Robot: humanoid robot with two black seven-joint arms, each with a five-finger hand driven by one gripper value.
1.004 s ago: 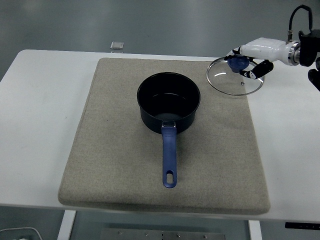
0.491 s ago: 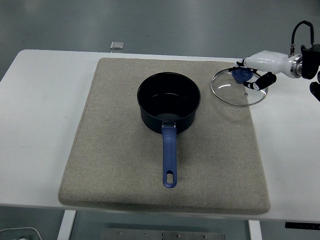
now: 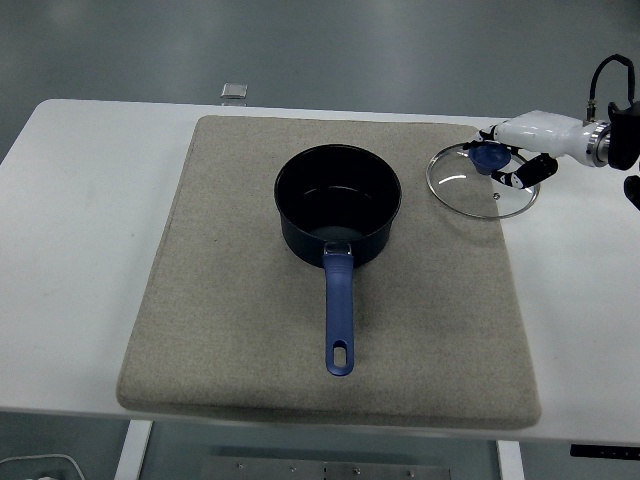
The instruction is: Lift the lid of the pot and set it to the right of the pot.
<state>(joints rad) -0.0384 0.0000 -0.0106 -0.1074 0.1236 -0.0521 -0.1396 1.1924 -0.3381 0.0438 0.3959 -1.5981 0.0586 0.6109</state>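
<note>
A dark blue pot (image 3: 338, 204) with a long blue handle (image 3: 339, 318) stands open on the grey mat (image 3: 230, 300), handle towards me. The glass lid (image 3: 482, 181) with a blue knob (image 3: 489, 158) lies to the right of the pot, partly on the mat's right edge and partly over the white table. My right hand (image 3: 510, 160) comes in from the right edge, its fingers (image 3: 527, 172) curled around the blue knob. The left arm is out of view.
The white table (image 3: 80, 230) carries the mat. A small grey square object (image 3: 235, 91) lies at the table's far edge, left of centre.
My right hand has carried the lid to the right and lower, from tilted above the mat's far right corner down to lying nearly flat at the mat's right edge.
</note>
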